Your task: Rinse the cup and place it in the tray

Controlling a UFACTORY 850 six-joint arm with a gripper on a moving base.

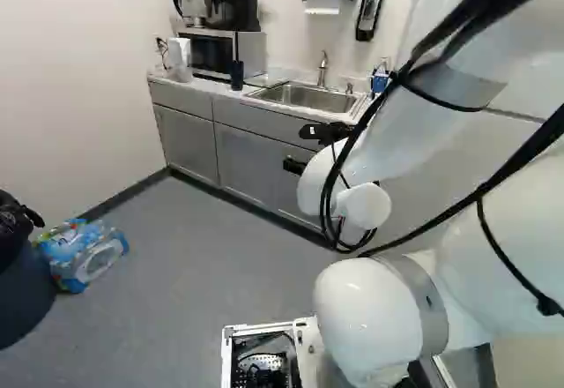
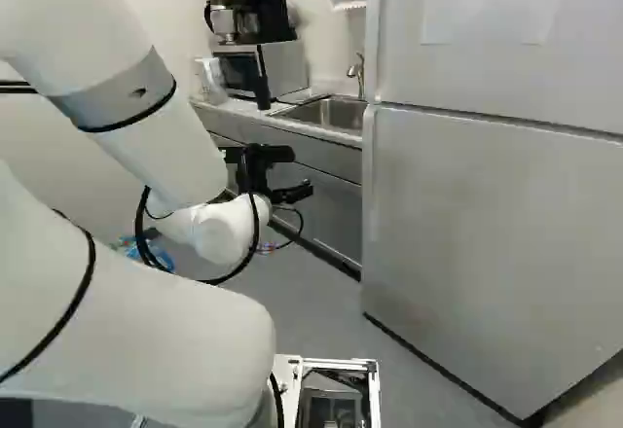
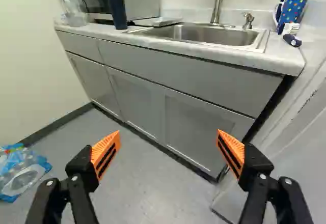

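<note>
Wrist view shows the gripper (image 3: 169,135) spread wide, nothing between its orange pads, before the grey cabinets (image 3: 135,94) and below the countertop (image 3: 280,56). A tall dark cup (image 3: 116,10) stands upright near the countertop's front edge, between the microwave (image 3: 135,2) and a flat tray (image 3: 157,22) at the sink's side. It is probably the cup meant, though a dotted mug (image 3: 293,10) stands by the countertop's far right corner; thin handles rise in or behind it, so it likely stores brushes. The tray probably lies beside the sink (image 3: 204,33) so that rinsed things can drain. Rinsing seems not yet begun. Next, the arm (image 2: 222,229) likely needs to rise and approach the cup, minding the fridge (image 2: 487,233); a low approach could strike the countertop edge.
</note>
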